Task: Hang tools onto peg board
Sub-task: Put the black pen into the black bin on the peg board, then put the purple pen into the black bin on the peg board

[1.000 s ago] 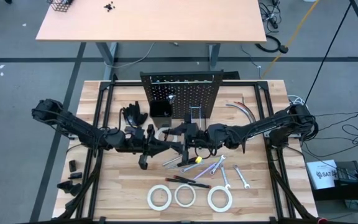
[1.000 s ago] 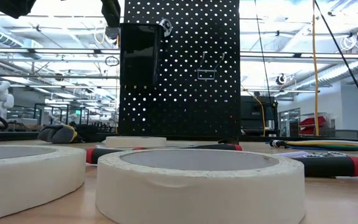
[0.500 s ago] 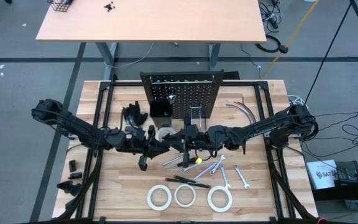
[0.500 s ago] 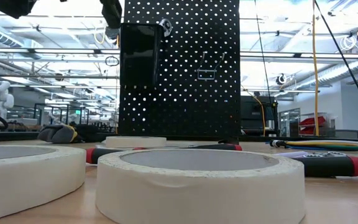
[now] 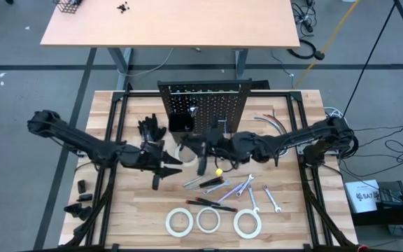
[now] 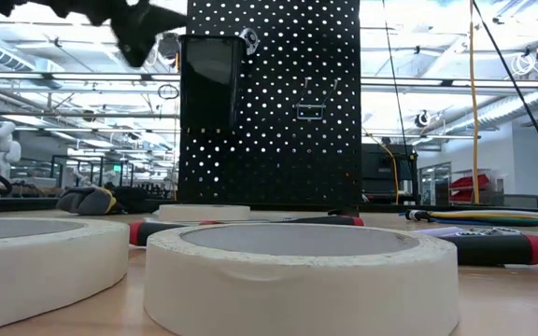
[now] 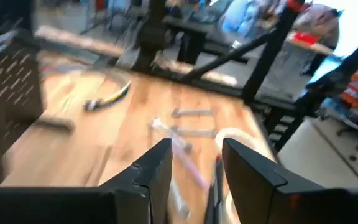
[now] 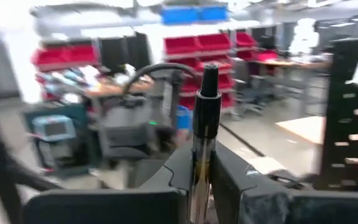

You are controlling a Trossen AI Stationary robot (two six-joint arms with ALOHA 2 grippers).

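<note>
Matt blk perforated metal peg board (image 6: 269, 103)

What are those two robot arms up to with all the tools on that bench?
They are hanging tools on the black peg board. The right gripper is shut on a slim black-ended tool, held just in front of the board. The left gripper is open and empty. Wrenches, screwdrivers and tape rolls lie on the table.

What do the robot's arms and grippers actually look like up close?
Both arms are dark, nearly black, built of slim jointed segments. The left arm and right arm each end in a two-finger gripper. In the wrist views the left gripper and right gripper show flat, angular black fingers. A small reddish marking shows on the left gripper.
</note>
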